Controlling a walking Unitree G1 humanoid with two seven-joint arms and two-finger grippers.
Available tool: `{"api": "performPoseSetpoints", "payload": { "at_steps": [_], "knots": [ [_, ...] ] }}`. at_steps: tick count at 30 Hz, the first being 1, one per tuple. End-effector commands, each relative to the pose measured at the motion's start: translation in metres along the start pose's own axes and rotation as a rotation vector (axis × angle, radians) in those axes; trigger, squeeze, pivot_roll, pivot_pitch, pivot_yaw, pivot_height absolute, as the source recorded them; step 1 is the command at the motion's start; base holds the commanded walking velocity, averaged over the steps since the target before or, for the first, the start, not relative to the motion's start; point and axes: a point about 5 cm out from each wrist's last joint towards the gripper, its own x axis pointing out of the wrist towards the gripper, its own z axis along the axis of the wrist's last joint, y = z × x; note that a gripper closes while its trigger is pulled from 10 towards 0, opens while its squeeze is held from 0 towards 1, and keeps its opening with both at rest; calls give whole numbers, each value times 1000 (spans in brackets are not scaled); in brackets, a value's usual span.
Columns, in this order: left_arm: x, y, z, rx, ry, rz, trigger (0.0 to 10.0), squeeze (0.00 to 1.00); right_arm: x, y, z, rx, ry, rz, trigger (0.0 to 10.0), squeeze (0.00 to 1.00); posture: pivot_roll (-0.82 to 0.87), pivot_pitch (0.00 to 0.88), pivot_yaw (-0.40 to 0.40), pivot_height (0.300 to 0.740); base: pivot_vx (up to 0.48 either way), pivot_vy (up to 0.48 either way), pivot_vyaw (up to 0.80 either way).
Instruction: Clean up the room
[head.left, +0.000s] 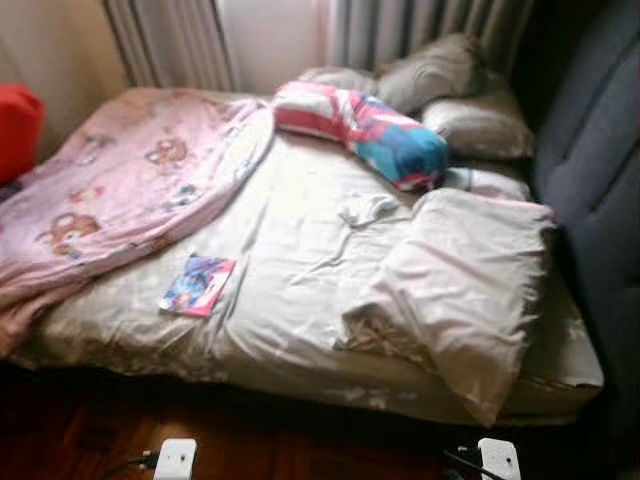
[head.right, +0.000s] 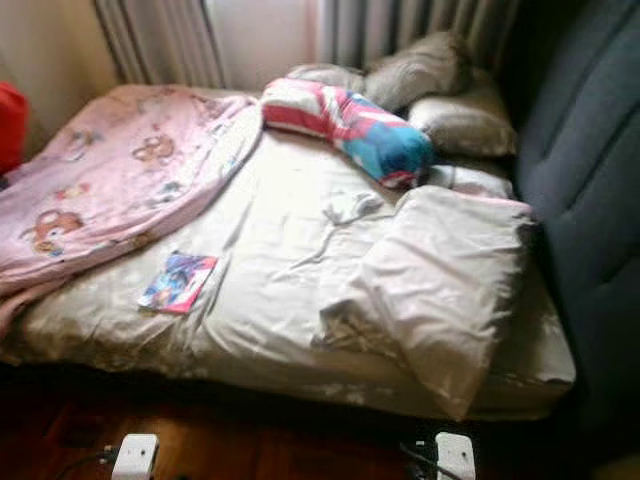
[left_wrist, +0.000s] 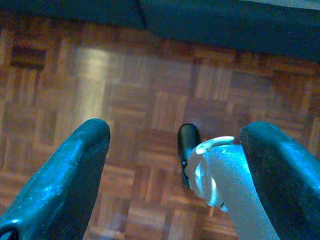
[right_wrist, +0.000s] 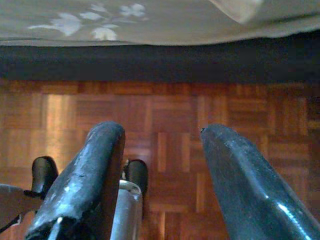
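An unmade bed with a cream sheet lies ahead of me. A pink cartoon-print blanket is spread over its left side. A small colourful book rests on the sheet near the front edge. A red, white and blue bundle lies near the grey pillows. A small crumpled white cloth sits mid-bed, and a folded pale duvet covers the right side. My left gripper and right gripper hang open over the parquet floor, holding nothing.
A dark blue padded panel stands along the bed's right side. A red object sits at the far left. Curtains hang behind the bed. The bed's front edge is close before my right gripper.
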Motion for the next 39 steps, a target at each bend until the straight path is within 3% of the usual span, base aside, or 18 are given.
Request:
{"api": "performPoseSetpoints", "payload": {
  "at_steps": [1,9,23,39],
  "knots": [
    [-1,0,-4,-7,22,6,10000,0,-1,-1,-4,20,12,-5,10000,0,130,40,-7,740,0,0,-775],
    [0,-2,-2,-10,20,7,10000,0,-1,-2,-4,17,14,-4,10000,0,132,45,-9,740,0,0,-775],
    [0,-2,-1,-6,18,-1,10000,0,-1,-1,-2,24,-9,-3,10000,0,133,46,-8,740,0,0,0],
    [1,-3,-1,-2,19,-4,10000,0,-1,-1,-1,27,-15,2,10000,0,133,46,-7,740,301,0,-317]
  ]
}}
